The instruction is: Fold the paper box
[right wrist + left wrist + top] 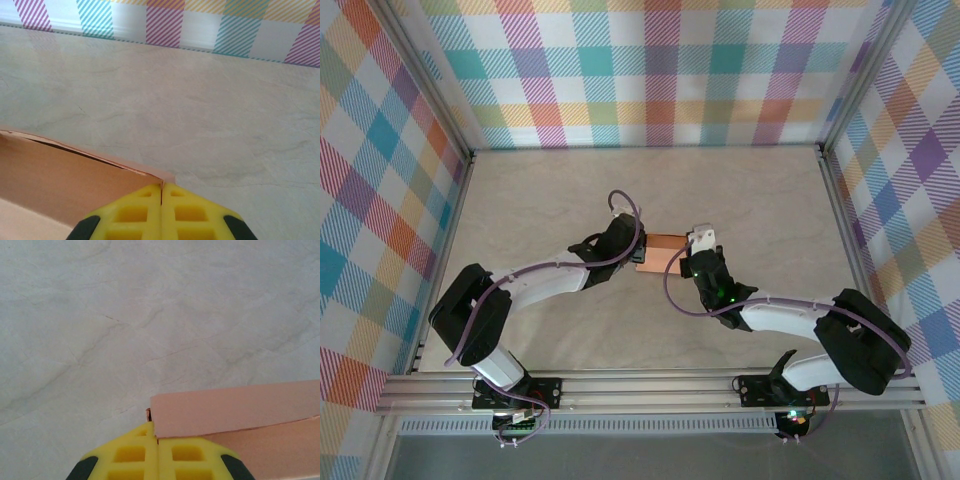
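I read no text, label, brand or number anywhere: the salmon-orange thin-card paper box [665, 248], pale marbled tabletop [550, 200] and plaid-printed walls [660, 70] carry none.

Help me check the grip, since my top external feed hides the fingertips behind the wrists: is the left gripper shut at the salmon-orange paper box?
Observer: Yes. In the left wrist view the left gripper is shut, pinching a corner of the salmon-orange paper box.
Operator: And the right one?
Observer: The right gripper is shut as well, on the end of a box wall.
Operator: Is that wall folded up?
Observer: Yes, in the right wrist view it stands upright, with the box floor showing below it.
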### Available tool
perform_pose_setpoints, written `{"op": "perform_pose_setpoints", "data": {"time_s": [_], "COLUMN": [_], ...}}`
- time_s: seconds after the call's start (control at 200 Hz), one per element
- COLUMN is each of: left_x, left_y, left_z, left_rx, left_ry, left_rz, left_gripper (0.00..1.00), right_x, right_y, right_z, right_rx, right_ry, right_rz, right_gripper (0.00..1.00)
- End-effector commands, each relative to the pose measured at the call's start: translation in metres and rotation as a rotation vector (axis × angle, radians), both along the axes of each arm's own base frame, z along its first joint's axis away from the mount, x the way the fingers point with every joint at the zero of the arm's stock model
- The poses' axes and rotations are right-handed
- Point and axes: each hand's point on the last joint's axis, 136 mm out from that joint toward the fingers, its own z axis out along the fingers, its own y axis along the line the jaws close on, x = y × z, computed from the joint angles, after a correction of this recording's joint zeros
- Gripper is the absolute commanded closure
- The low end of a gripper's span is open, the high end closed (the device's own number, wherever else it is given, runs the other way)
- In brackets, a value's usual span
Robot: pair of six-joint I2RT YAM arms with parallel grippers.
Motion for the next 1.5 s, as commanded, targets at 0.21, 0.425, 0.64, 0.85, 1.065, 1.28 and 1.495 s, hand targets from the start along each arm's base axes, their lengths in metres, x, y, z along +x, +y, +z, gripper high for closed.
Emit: {"op": "perform_pose_setpoints", "data": {"time_s": [0.21,0.425,0.64,0.85,1.065,1.28,1.495], "left_x": [-0.023,-0.023,-0.023,-0.025,-0.029,-0.034,-0.038], "left_y": [-0.024,-0.022,-0.023,-0.025,-0.033,-0.031,-0.029], "left_z": [-0.019,-0.017,-0.013,-0.008,-0.005,-0.009,-0.012], "left_rx": [0.109,0.137,0.147,0.186,0.231,0.251,0.249], "left_ry": [0.017,-0.002,-0.014,-0.041,-0.075,-0.078,-0.075], "left_rz": [-0.14,-0.139,-0.139,-0.146,-0.159,-0.146,-0.142], "left_gripper": [1.0,1.0,1.0,1.0,1.0,1.0,0.99], "right_x": [-0.02,-0.027,-0.021,-0.02,-0.018,-0.02,-0.028], "right_y": [0.038,0.024,0.011,-0.016,-0.046,-0.048,-0.05], "right_z": [0.061,0.083,0.073,0.09,0.069,0.031,-0.002], "right_rx": [0.159,0.215,0.265,0.424,0.685,0.737,0.741], "right_ry": [-0.067,-0.084,-0.019,0.084,0.294,0.457,0.519], "right_rz": [0.215,0.195,0.141,0.037,-0.1,-0.156,-0.181], "right_gripper": [0.51,0.31,0.3,0.29,0.27,0.28,0.32]}}
